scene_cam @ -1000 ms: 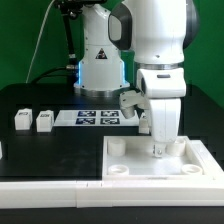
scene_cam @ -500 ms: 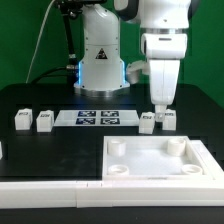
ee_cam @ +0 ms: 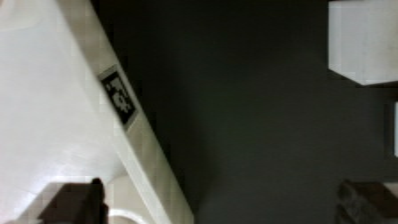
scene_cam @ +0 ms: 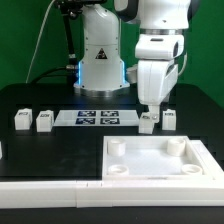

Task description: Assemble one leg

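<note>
Two-finger gripper (scene_cam: 153,106) hangs w/ fingers spread, empty, above table near small white plastic rectangular leg post (scene_cam: 148,121), which stands on black table (scene_cam: 60,145) beside twin post (scene_cam: 168,119); not yet lined up to grasp it. Large flat white rimmed panel (scene_cam: 160,166) lies near, sockets up to take legs.
</note>
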Controlling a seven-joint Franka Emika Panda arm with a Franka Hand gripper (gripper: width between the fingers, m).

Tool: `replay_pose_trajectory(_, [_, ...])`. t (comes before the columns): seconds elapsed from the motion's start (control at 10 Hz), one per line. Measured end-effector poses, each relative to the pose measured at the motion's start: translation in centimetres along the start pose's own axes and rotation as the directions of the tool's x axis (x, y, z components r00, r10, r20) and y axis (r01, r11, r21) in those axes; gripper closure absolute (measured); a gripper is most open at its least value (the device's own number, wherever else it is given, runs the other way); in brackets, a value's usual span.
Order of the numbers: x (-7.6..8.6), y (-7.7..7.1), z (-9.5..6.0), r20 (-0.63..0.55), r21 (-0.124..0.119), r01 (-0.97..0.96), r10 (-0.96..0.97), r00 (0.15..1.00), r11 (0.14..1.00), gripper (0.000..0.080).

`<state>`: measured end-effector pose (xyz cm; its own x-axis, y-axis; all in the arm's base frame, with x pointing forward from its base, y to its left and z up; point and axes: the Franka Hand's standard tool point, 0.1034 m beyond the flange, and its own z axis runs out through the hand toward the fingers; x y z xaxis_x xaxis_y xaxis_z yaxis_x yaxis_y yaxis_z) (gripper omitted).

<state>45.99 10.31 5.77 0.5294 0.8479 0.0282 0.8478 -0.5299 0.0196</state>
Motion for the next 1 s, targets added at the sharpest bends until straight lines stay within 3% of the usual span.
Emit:
replay_pose_trajectory(0.2, [-1.4, -2.8, 1.2, 0.015, 0.029, -0.321, 0.321, 0.947, 0.947, 0.0150])
replay_pose_trajectory(0.4, [-1.1, -3.9, 1.3, 0.023, 0.040, -0.546, 0.546, 0.838, 0.837, 0.0150])
replay_pose_trajectory(1.0, [-0.5, -4.4, 1.3, 0.048, 0.054, -0.883, 0.882, 0.469, 0.466, 0.0150])
